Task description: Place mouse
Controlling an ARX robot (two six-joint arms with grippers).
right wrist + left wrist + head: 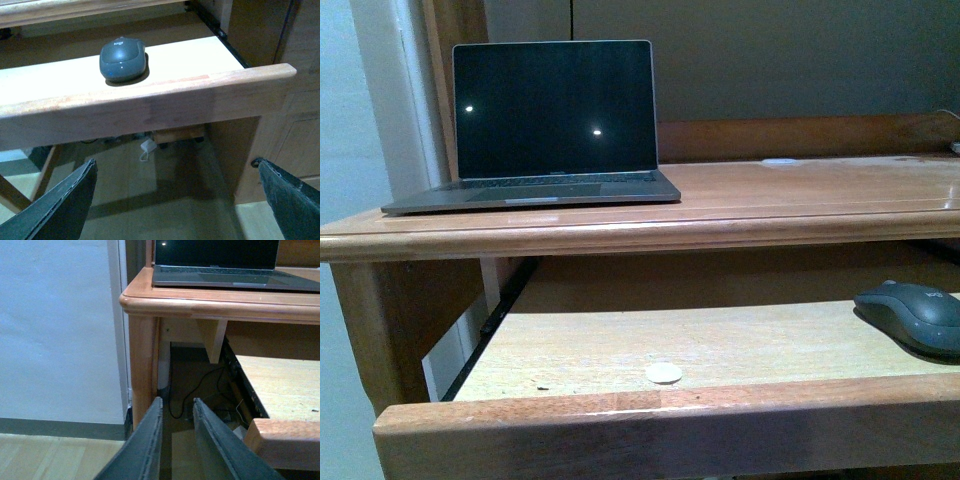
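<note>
The mouse [122, 58] sits on the sliding shelf [200, 57] ahead of my right fingers [55, 210] (spread wide, empty), long axis near-to-far; my left fingers [147, 445], barely parted, are farther.

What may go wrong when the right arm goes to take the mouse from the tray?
The right gripper hangs open below the front rail of the tray; rising, it may hit that rail. The mouse is rounded and smooth, so it may slip from the fingers or slide along the tray.

One mouse [910, 315] — one laptop [555, 120] — one disc [663, 373].
</note>
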